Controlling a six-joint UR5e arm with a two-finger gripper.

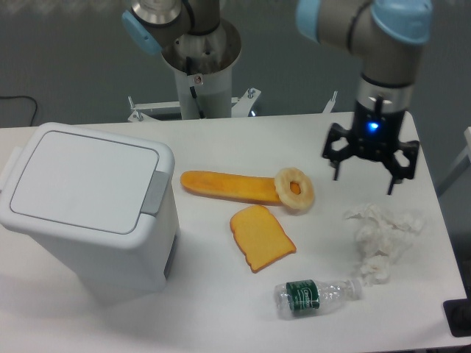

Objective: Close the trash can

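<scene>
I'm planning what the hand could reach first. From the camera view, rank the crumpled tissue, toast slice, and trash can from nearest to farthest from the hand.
1. Crumpled tissue, just below the hand.
2. Toast slice, at the table's middle.
3. Trash can, at the far left end.
</scene>
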